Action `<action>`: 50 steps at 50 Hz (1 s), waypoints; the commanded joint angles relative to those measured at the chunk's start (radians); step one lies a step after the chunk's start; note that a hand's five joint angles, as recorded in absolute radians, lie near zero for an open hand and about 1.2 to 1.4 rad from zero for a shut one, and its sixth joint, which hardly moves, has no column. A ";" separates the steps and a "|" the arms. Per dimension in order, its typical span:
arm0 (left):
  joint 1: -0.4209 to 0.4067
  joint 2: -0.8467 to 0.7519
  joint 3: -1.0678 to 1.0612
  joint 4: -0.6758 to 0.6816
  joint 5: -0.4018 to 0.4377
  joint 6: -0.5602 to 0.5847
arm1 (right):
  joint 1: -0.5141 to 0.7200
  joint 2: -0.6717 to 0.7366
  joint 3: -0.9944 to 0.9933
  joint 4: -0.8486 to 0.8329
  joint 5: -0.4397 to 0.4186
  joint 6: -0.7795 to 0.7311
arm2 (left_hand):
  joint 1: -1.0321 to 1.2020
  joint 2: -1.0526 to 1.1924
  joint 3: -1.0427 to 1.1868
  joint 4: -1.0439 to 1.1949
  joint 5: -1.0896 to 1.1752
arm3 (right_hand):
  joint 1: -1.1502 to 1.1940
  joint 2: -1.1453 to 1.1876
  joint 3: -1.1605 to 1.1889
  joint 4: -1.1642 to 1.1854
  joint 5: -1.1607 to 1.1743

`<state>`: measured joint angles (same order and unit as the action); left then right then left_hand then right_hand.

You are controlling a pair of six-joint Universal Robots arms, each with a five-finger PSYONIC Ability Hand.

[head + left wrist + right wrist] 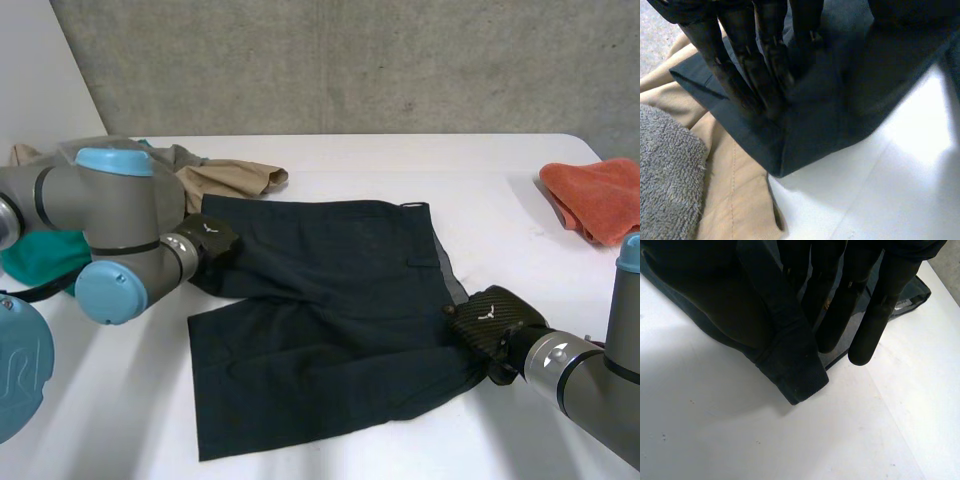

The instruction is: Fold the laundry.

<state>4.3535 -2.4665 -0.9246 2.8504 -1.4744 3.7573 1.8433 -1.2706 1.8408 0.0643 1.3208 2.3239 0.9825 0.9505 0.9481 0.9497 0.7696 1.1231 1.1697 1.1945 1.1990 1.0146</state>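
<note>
No fold yet: shorts (320, 320) lie flat at table (330, 165) centre. Left hand (208, 240) presses a leg corner, straight-fingered; right hand (495, 322) at waistband, hold unclear.

The left arm (110, 220) bends across the robot's front, its left hand (208, 238) palm-down with fingers (772, 60) straight and close together, while the right arm (590, 380) reaches inward, its right hand (492, 322) low, grasp hard to read.

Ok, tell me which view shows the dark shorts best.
Head view: the dark shorts lie spread on the table. Left wrist view catches a corner under the left hand, right wrist view the waistband by the right hand.
</note>
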 commanded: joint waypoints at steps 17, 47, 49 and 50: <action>-0.006 0.367 -0.299 0.006 -0.075 -0.022 | 0.005 -0.012 0.005 0.000 0.000 0.002 | 0.186 0.218 0.220 0.218 0.224 | 0.273 0.227 0.202 0.197 0.207; -0.112 0.715 -0.651 -0.048 -0.138 -0.145 | 0.057 -0.019 -0.149 -0.024 0.000 0.192 | -0.508 -0.476 -0.473 -0.475 -0.469 | 0.273 0.227 0.202 0.197 0.207; -0.146 0.728 -0.689 -0.046 -0.141 -0.160 | 0.054 -0.013 -0.159 -0.035 0.000 0.230 | -0.508 -0.476 -0.473 -0.475 -0.469 | 0.273 0.227 0.202 0.197 0.207; -0.175 0.739 -0.723 -0.042 -0.142 -0.175 | 0.051 -0.006 -0.170 -0.046 0.000 0.265 | -0.508 -0.476 -0.473 -0.475 -0.469 | 0.273 0.227 0.202 0.197 0.207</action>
<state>4.2841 -1.7830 -1.5143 2.8113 -1.6101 3.6535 1.9036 -1.3046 1.7108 0.0506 1.3202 2.4628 0.4673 0.4589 0.4611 0.4466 0.2703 1.1231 1.1697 1.1945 1.1990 1.0146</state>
